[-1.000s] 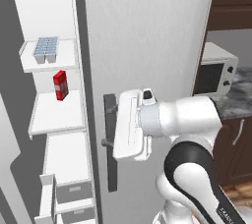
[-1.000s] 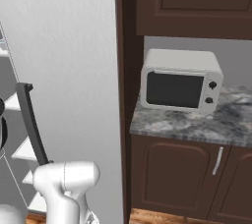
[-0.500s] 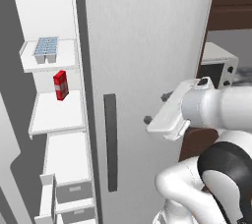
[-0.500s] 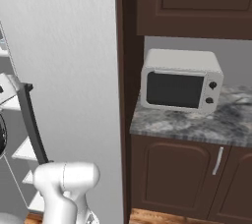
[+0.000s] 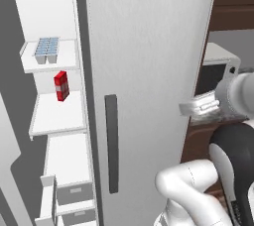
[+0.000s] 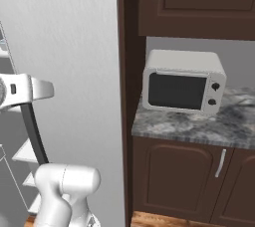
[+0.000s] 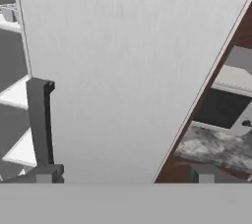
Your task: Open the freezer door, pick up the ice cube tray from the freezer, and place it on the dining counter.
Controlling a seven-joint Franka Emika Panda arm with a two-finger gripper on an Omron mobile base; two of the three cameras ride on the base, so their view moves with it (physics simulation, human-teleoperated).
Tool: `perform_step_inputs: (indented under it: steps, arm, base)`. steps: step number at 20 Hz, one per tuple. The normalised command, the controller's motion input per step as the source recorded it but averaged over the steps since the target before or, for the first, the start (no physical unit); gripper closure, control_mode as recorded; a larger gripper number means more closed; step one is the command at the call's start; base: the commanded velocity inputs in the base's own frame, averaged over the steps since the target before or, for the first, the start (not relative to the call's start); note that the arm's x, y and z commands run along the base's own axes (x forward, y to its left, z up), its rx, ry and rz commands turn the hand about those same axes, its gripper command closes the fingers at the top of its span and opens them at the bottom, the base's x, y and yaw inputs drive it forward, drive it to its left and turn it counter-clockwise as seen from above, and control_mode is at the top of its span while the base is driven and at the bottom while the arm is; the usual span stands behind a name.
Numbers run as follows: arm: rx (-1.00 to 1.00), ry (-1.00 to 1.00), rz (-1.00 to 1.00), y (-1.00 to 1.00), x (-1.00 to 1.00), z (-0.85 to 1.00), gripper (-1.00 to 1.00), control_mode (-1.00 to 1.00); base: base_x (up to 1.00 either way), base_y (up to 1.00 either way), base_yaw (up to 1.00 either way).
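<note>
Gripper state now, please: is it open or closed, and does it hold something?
Gripper: open and holding nothing. In the hand view its two tips stand wide apart, in front of the plain grey fridge door.

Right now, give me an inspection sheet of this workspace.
Surface: stone counter carries a white microwave.
Job's things: freezer stands open; ice cube tray sits on an upper shelf.
Clutter: red carton upright on the shelf below the tray.
Grippers: gripper is right of the plain fridge door, well away from its dark handle; jaws open and empty.
Cables: nothing seen.
Surroundings: dark brown cabinets below and above the counter.
</note>
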Motion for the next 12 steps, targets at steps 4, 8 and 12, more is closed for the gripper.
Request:
perform_step_inputs:
  steps: [4,8,12]
  arm:
    - [0.01,0.14,-0.41,-0.91,-0.06,0.16,-1.00,-1.00]
    - [0.13,0.01,-0.17,-0.71,-0.43,0.03,-1.00,-1.00]
    - [0.17,0.00,-0.07,-0.32,-0.43,0.00,-1.00,-1.00]
  base:
    - [0.00,0.00,0.00]
    - [0.00,0.00,0.00]
    - [0.00,0.00,0.00]
